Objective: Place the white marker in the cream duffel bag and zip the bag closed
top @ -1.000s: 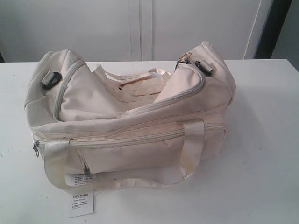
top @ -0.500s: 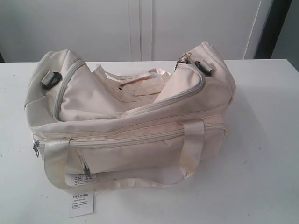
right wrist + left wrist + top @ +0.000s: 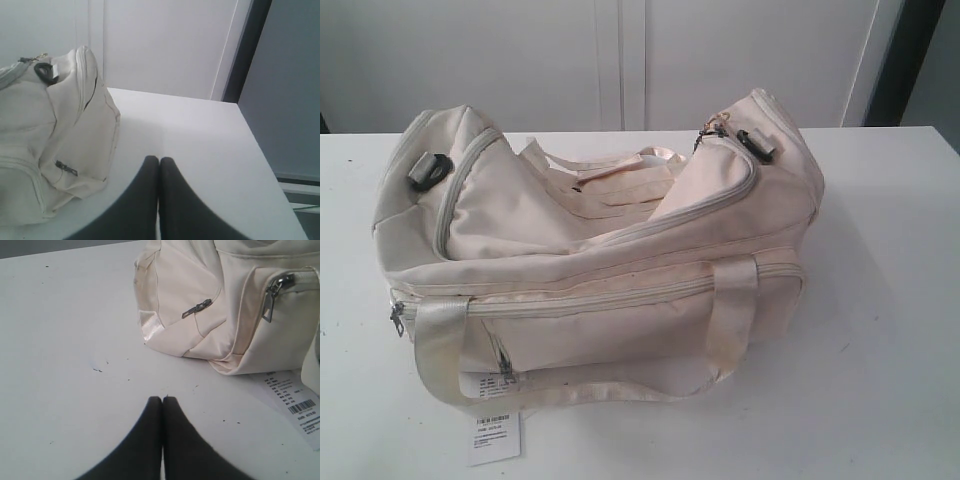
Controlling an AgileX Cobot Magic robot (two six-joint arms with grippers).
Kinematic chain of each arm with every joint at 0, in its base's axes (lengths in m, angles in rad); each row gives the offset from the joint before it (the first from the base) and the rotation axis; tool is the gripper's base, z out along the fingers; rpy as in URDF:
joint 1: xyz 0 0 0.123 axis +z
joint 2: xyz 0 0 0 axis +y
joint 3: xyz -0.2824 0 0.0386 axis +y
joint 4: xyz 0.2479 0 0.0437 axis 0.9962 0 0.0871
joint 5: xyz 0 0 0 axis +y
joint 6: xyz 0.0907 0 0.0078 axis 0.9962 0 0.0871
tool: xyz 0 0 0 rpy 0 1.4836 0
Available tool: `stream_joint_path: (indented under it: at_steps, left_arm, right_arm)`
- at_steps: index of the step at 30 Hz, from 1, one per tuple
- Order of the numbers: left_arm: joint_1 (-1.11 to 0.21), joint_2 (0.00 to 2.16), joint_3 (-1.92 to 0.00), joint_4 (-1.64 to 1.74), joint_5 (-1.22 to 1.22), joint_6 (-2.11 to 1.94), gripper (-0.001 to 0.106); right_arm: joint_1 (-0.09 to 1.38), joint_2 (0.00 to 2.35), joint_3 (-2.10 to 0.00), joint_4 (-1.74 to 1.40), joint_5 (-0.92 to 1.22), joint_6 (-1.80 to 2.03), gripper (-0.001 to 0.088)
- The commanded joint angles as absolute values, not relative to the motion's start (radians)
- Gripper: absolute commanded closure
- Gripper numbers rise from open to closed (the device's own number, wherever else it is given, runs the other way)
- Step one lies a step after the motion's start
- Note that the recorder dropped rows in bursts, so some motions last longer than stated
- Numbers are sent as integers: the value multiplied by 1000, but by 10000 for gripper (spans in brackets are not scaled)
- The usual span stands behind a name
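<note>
The cream duffel bag [image 3: 600,250] lies on the white table [image 3: 890,330], its long top zipper [image 3: 620,232] open. Its white barcode tag [image 3: 494,437] hangs at the front left. The white marker is not in any view. My left gripper [image 3: 162,399] is shut and empty, hovering over bare table short of the bag's end [image 3: 200,305] and its tag [image 3: 295,402]. My right gripper [image 3: 159,160] is shut and empty too, beside the bag's other end [image 3: 60,135]. Neither gripper shows in the exterior view.
A white wall with panel seams [image 3: 620,60] rises behind the table. A dark vertical post [image 3: 247,50] stands past the table's far right corner. The table's right edge [image 3: 270,170] runs close to my right gripper. Bare tabletop surrounds the bag.
</note>
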State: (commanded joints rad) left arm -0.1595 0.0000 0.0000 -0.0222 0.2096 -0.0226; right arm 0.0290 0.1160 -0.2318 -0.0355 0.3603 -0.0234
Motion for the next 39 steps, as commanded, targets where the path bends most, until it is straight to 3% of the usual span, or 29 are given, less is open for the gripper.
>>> stream_joint_path:
  at_steps: [9,28,39]
  left_arm:
    - [-160,0,0,-22,210,-23,1053]
    - [-160,0,0,-22,210,-23,1053]
    - [-160,0,0,-22,210,-23,1053]
  right_arm:
    - [29,0,-112,-34,283,-23,868]
    - [29,0,0,-34,219,-23,868]
    - [29,0,0,-30,318,-23,868]
